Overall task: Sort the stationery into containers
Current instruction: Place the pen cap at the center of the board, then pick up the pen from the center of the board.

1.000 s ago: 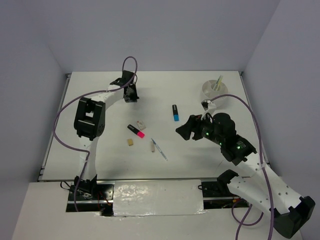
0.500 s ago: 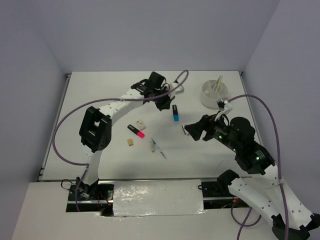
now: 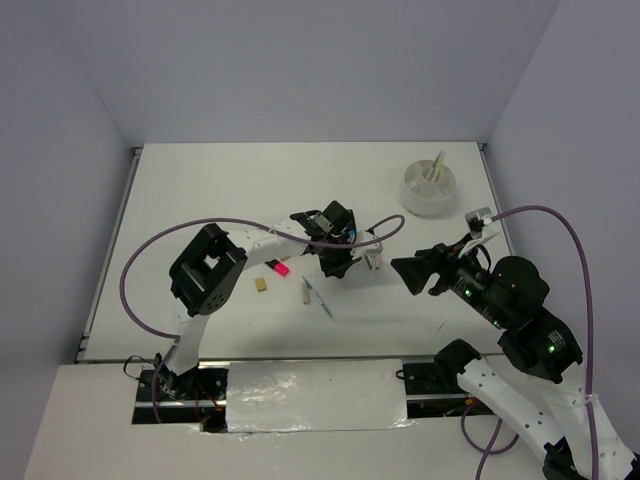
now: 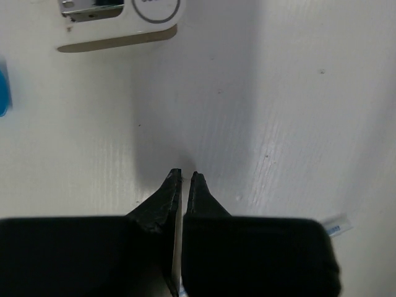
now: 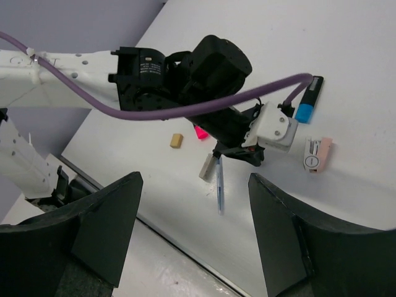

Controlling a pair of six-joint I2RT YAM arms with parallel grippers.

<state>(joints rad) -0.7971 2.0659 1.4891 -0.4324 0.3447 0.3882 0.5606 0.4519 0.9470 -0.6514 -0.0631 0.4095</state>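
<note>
On the white table (image 3: 200, 180) the left gripper (image 3: 337, 267) is pinched shut on nothing, pointing down at bare surface. The thin pen (image 3: 319, 298) lies just beside it, nearer the arm bases. The right gripper (image 3: 403, 272) gapes wide and empty, with the white bowl (image 3: 425, 206) well beyond it.

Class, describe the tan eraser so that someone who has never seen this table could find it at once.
Start at the left arm, which stretches across the middle of the table. Just nearer than it lie a pink highlighter, a pale eraser and a pen. The tan eraser is leftmost of these: a small squarish block, the only tan one.
</note>
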